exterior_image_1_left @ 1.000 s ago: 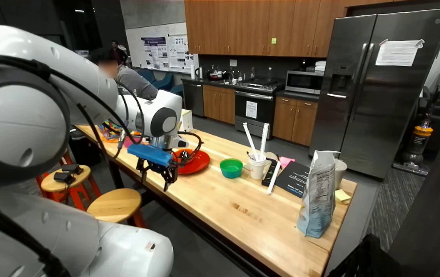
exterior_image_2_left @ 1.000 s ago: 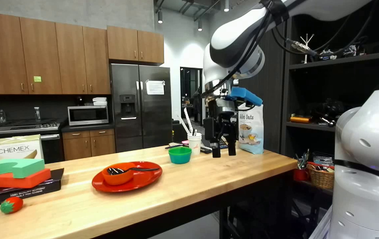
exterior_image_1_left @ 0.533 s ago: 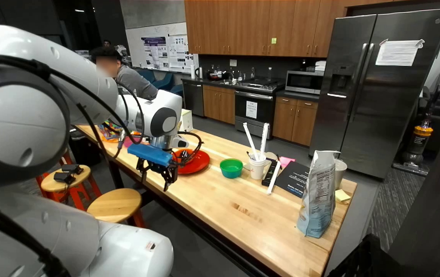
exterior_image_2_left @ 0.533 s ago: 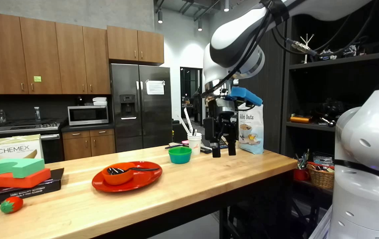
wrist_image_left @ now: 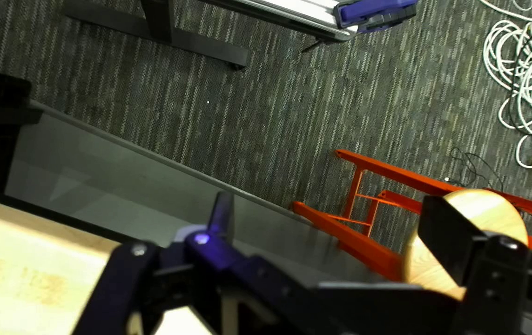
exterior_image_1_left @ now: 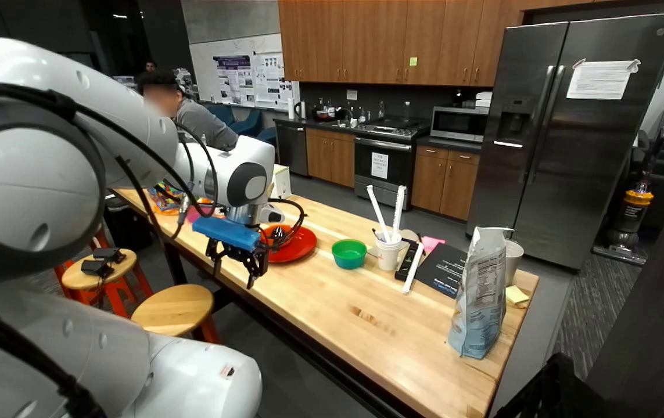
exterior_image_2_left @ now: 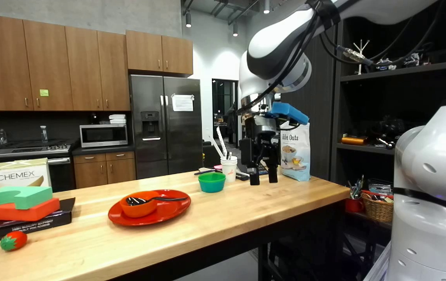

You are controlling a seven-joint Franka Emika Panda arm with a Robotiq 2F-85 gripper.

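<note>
Counter (wrist_image_left: 23, 256) at lower left in the wrist view; hand (wrist_image_left: 331, 211) beside its edge, spread wide, gripping nothing; stool (wrist_image_left: 498, 213) at right. In an exterior view, left to right: box (exterior_image_2_left: 18, 173) reading "CHEMEX"; black box (exterior_image_2_left: 35, 226), print unclear; bag (exterior_image_2_left: 296, 154) right of the hand reading "Oats", other word blurred.
</note>
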